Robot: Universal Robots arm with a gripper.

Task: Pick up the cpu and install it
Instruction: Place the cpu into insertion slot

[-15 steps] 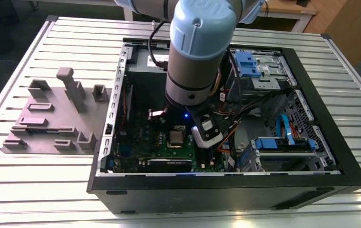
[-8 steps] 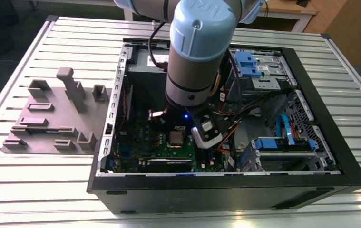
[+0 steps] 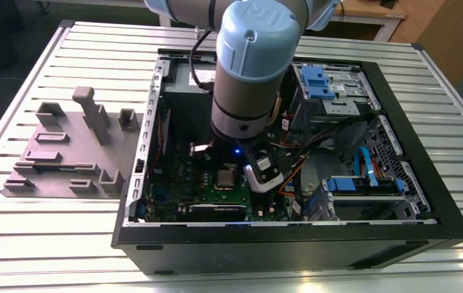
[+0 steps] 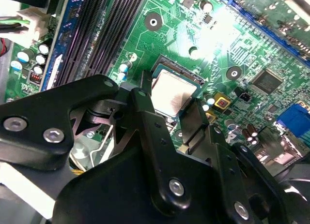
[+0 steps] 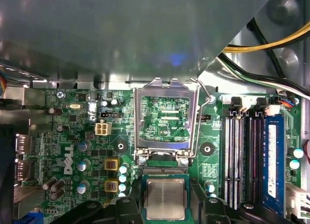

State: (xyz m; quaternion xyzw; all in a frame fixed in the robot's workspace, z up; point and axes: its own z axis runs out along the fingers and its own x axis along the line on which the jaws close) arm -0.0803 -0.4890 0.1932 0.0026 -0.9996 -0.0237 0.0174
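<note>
Gripper [image 4: 170, 100] straddles cpu [image 4: 174, 91] at socket [image 4: 180, 70] | clamped or loose: cannot tell

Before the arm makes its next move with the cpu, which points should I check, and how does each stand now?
1. The socket frame tipped open: ok.
2. The cpu lined up square with the frame: ok.
3. The cpu fully seated: cannot tell.
4. The claw centred on the cpu: ok.
5. The cables away from the cpu: ok.
</note>
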